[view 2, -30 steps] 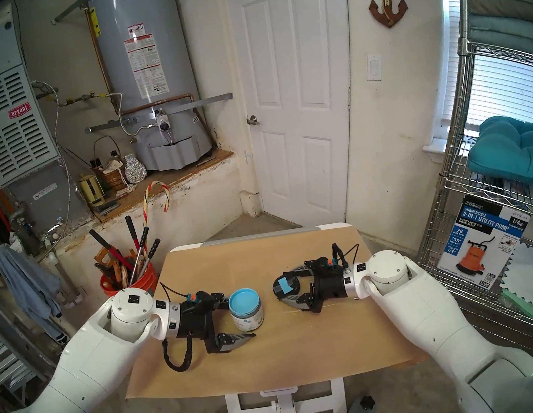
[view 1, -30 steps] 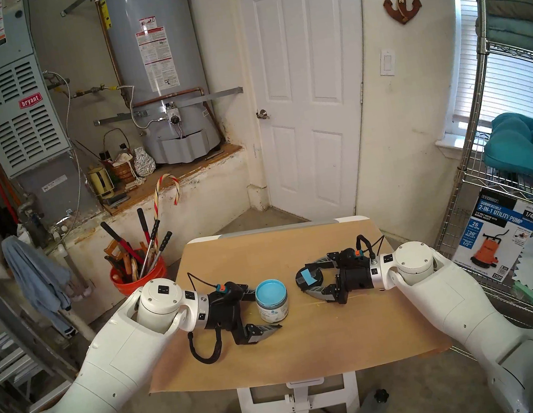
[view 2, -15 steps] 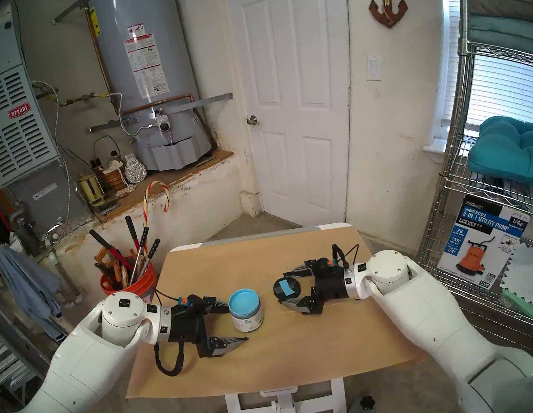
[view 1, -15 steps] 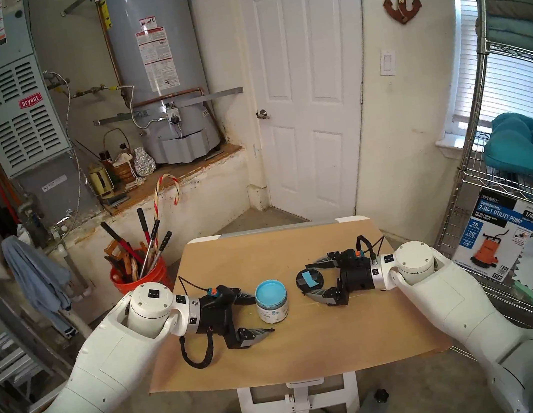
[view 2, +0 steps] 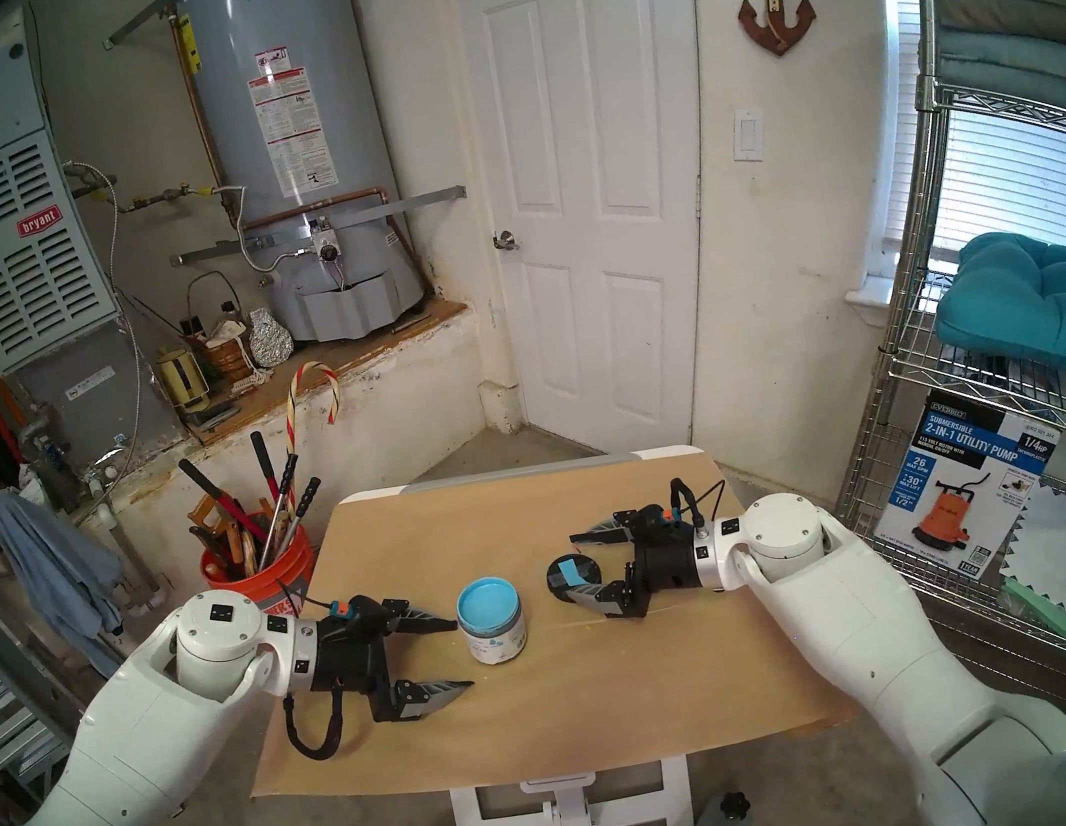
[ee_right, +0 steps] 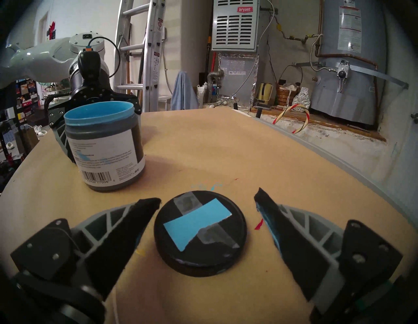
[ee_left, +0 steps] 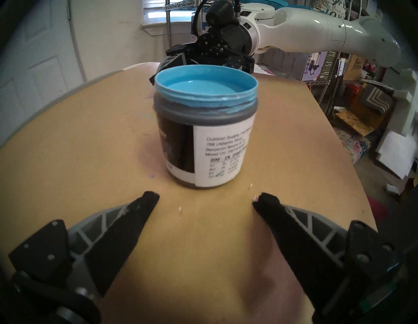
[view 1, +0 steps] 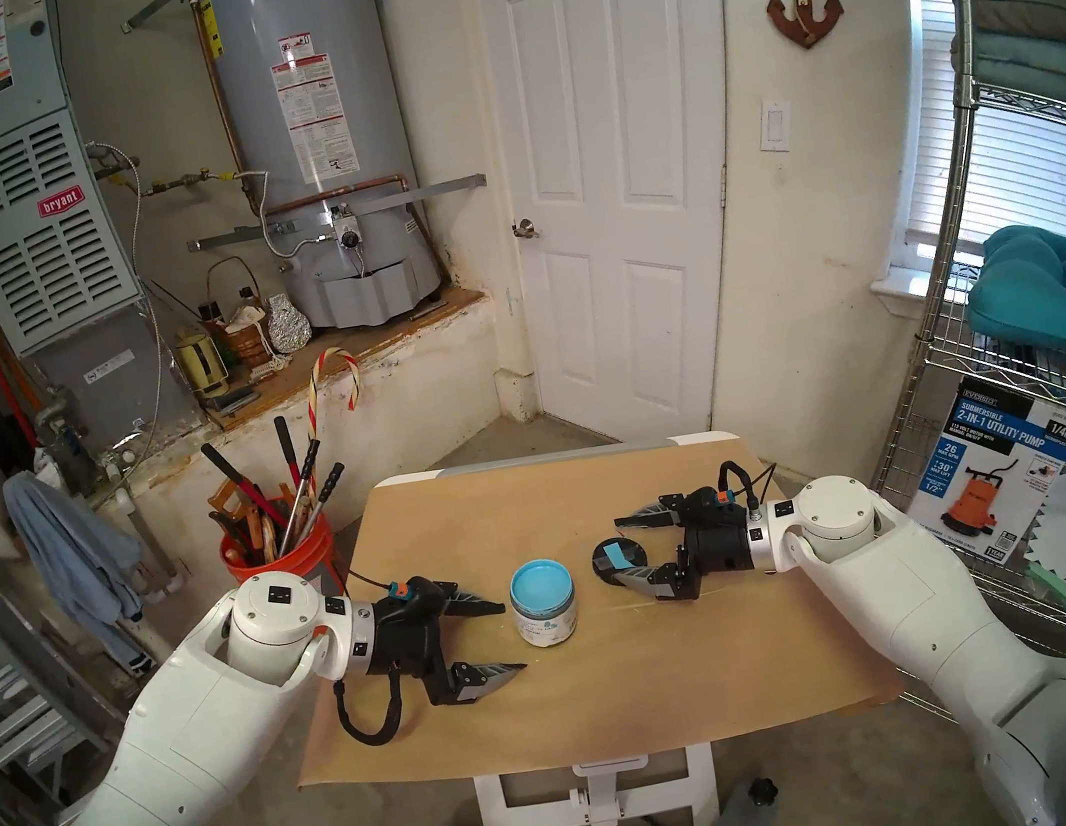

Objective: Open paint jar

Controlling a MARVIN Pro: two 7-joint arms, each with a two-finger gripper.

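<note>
Brown paper tabletop (view 1: 564,698): one paint jar (view 1: 544,603) uncapped, one lid (view 1: 619,559) off, both grippers spread.

You have the jar upright at table centre, its axis vertical and its mouth facing up. At its 3 o'clock the lid lies flat, tape side up, apart from the jar and between the parted fingers of the right gripper (ee_right: 208,198). The left gripper (ee_left: 205,196) sits at 9 o'clock, fingers apart, clear of the jar. Bare paper stretches toward 12 and 6 o'clock.
</note>
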